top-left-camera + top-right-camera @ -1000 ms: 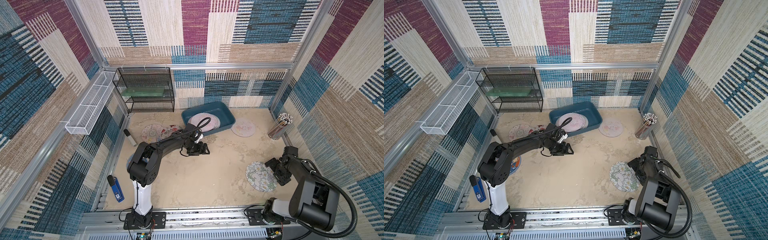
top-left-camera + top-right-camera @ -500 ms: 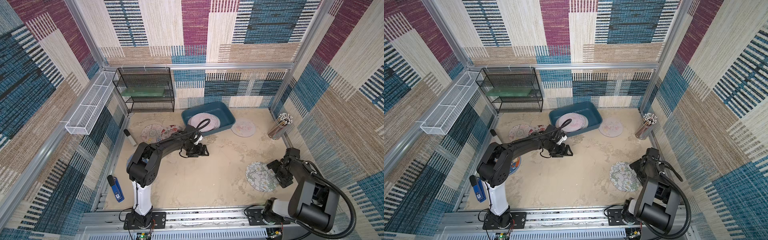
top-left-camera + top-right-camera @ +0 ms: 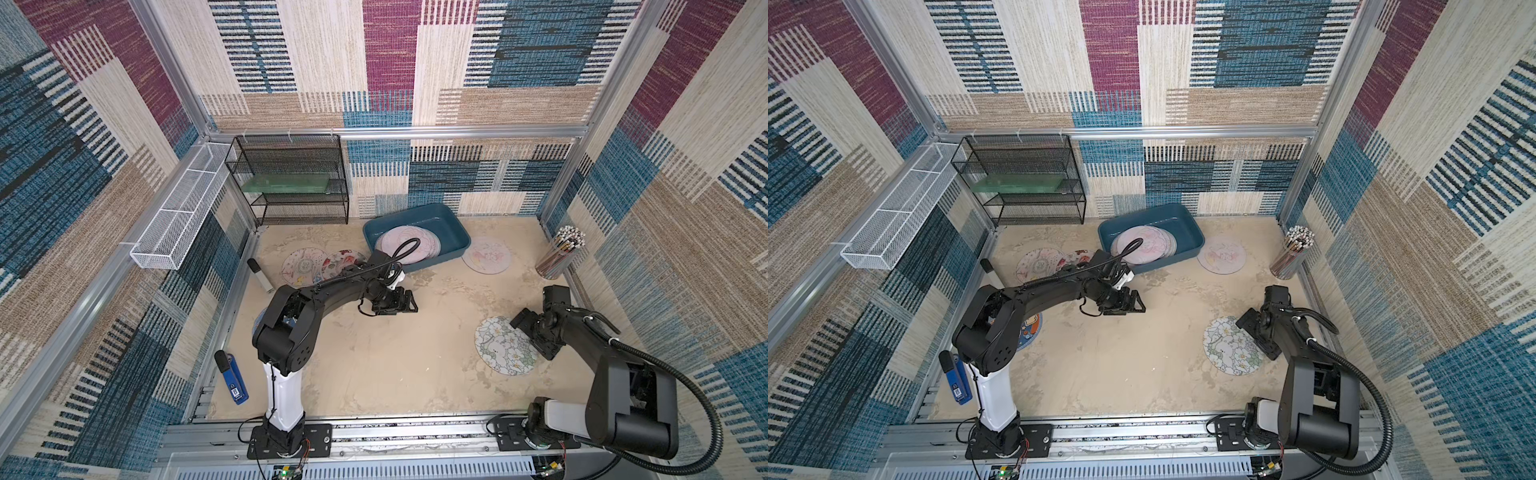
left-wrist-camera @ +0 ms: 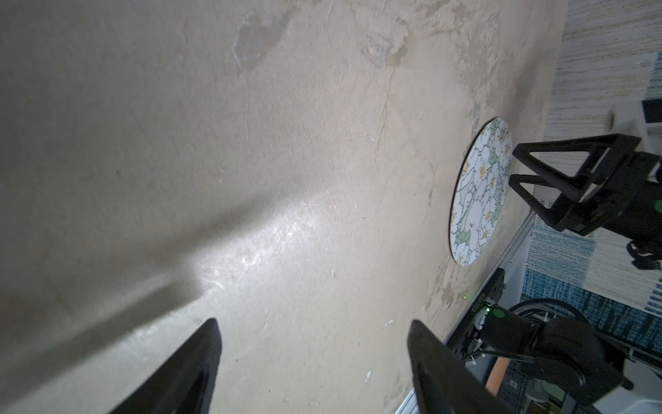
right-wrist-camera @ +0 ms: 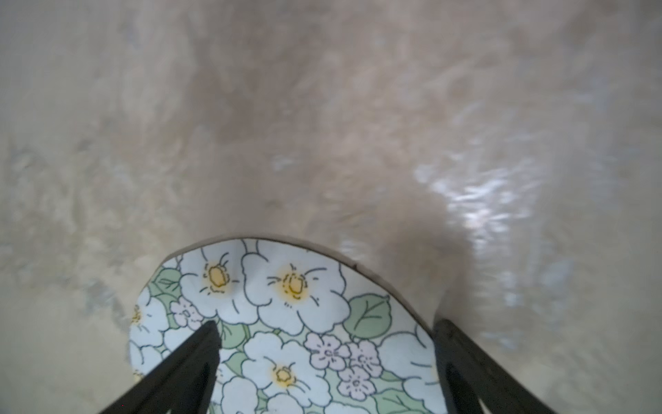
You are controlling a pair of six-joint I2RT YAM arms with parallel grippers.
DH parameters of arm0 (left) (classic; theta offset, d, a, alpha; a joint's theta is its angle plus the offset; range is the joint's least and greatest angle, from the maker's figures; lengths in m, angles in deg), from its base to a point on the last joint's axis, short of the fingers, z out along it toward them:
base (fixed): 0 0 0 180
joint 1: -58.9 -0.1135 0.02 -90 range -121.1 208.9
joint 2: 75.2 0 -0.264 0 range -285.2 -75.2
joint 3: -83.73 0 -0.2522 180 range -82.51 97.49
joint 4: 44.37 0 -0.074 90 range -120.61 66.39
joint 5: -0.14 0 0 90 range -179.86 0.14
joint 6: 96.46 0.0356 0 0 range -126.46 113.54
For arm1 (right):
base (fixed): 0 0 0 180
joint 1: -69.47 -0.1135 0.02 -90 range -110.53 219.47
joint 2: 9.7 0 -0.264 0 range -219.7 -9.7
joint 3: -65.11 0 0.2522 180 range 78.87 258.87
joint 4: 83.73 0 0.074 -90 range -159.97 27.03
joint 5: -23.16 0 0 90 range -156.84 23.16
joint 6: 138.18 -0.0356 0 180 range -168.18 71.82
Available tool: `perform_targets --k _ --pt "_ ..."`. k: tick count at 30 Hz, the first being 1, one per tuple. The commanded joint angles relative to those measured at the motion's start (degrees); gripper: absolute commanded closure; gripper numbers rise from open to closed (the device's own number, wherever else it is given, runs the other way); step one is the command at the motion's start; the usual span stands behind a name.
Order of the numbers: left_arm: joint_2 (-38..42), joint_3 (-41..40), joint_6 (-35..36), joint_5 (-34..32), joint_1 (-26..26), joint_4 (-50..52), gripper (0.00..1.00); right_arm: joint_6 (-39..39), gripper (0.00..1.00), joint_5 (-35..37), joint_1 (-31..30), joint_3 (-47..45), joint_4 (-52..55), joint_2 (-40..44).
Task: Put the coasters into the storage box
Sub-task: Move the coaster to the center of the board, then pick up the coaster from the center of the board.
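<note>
The teal storage box stands at the back of the table with several pale coasters lying in it. A pink coaster lies right of the box and two coasters lie left of it. A dark blue coaster shows partly under the left arm. My right gripper is open, low over the right edge of a white-flower coaster that lies flat. My left gripper is open over bare table, holding nothing.
A black mesh rack stands at the back left and a white mesh basket hangs on the left wall. A jar of pencils is at the back right. A blue stapler and a marker lie along the left edge.
My right gripper has shifted a little left over the flower coaster's edge, still open. The left arm has barely moved.
</note>
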Motion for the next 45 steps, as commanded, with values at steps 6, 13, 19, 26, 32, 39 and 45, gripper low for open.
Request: perform_targets --k 6,13,19,26,32,39,45 --pt "1.0 -1.8 0.2 -0.6 -0.1 -2.1 0.19 -2.9 0.05 -17.6 -13.5 0.7 0.8 -5.5" --pt "1.4 -2.4 -0.5 -0.5 0.2 -2.7 0.19 -1.8 0.05 -17.4 -20.2 3.9 3.2 -7.3" --pt "0.8 -2.5 -1.6 -0.3 2.2 -3.5 0.19 7.3 0.05 -15.8 -15.9 5.6 9.5 -7.1" --pt "-0.4 -2.3 -2.4 -0.1 4.6 -4.3 0.23 7.3 0.01 -13.5 -19.0 3.1 10.6 -5.7" --pt "-0.5 -2.7 -2.4 0.7 6.4 -4.3 0.26 5.3 0.04 -14.1 -21.5 -0.5 9.1 -3.4" --pt "-1.0 -3.3 -2.7 0.9 8.4 -4.3 0.31 4.3 0.07 -14.8 -23.9 -2.1 8.5 -2.1" --pt "-1.3 -3.6 -2.8 0.4 9.5 -4.4 0.33 3.7 0.08 -15.6 -24.4 -3.9 7.4 -1.3"
